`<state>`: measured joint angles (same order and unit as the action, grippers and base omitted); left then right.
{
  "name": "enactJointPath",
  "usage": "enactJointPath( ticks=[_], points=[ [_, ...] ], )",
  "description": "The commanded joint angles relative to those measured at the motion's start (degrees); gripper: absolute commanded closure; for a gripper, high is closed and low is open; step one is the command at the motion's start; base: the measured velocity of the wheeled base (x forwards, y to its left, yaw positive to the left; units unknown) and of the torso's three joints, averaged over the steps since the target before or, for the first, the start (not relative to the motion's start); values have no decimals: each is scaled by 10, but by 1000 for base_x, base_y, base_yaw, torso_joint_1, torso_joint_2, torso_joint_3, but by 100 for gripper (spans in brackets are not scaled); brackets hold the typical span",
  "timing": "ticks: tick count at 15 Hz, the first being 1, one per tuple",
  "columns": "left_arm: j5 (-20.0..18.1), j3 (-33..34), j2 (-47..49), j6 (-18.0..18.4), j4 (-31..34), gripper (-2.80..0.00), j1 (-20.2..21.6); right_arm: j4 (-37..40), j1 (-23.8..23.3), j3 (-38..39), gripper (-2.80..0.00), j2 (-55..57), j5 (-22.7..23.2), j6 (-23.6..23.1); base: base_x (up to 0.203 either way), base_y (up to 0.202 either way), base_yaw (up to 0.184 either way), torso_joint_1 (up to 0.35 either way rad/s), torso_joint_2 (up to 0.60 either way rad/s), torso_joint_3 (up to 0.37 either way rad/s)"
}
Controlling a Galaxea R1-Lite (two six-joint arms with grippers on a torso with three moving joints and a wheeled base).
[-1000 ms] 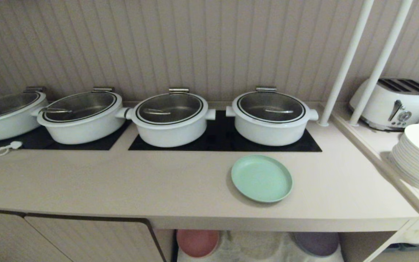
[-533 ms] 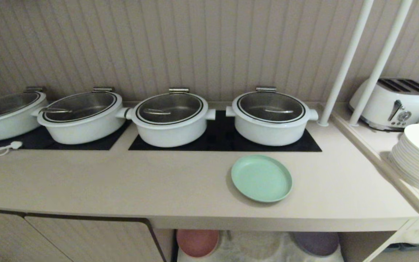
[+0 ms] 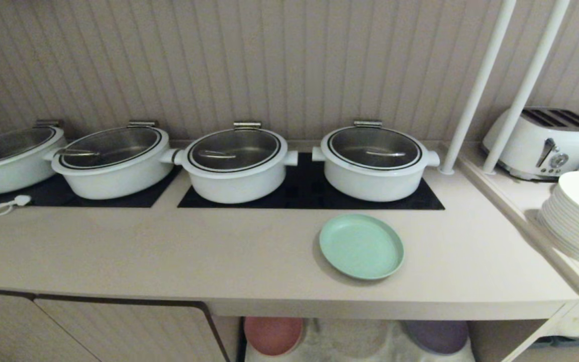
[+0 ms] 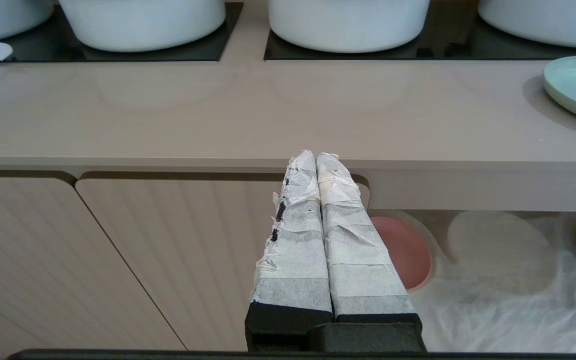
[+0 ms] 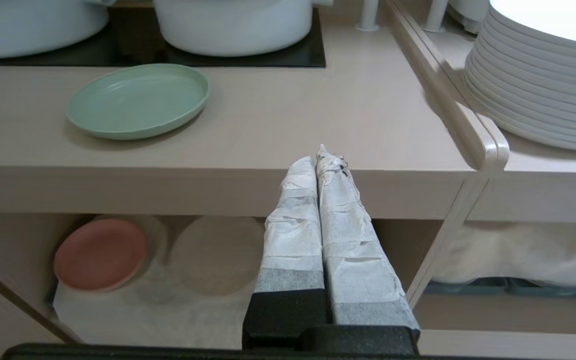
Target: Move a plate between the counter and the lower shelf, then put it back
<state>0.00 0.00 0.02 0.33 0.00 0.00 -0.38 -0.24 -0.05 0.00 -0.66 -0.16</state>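
Right wrist view shows the right claw (image 5: pixel 318 160) pressed together and empty, level with the bench's (image 5: pixel 368 115) front edge, and the left claw (image 4: pixel 315 160) likewise closed and empty; I judge the task's end or start. The mint plate (image 5: pixel 138 100) lies on the bench ahead and to the side of the right claw, so any next grasp needs spreading and reaching. Below, the lower shelf (image 5: pixel 168 310) holds a pink plate (image 5: pixel 99 254); beyond stand white pots (image 3: pixel 374 161) against a ribbed wall (image 3: pixel 269 60).

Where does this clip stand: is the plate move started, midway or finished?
Looks unstarted or already finished; the stills can't say which. The plate lies flat on the counter. Nothing is in hand: the left tool and right tool are shut, empty, below the counter's front edge. The lower shelf has a bare round spot.
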Motion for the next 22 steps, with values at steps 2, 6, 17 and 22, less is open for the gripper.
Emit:
enactJointPath(
  ticks=[2,6,17,22],
  points=[
    [0,0,0,0,0,0,0,1,0,0,0,0,1,-5,0,0,0,0,0,0],
    [0,0,0,0,0,0,0,3,0,0,0,0,-7,0,0,0,0,0,0,0],
    [0,0,0,1,0,0,0,3,0,0,0,0,-10,10,0,0,0,0,0,0],
    [0,0,0,0,0,0,0,4,0,0,0,0,5,-58,0,0,0,0,0,0]
  ],
)
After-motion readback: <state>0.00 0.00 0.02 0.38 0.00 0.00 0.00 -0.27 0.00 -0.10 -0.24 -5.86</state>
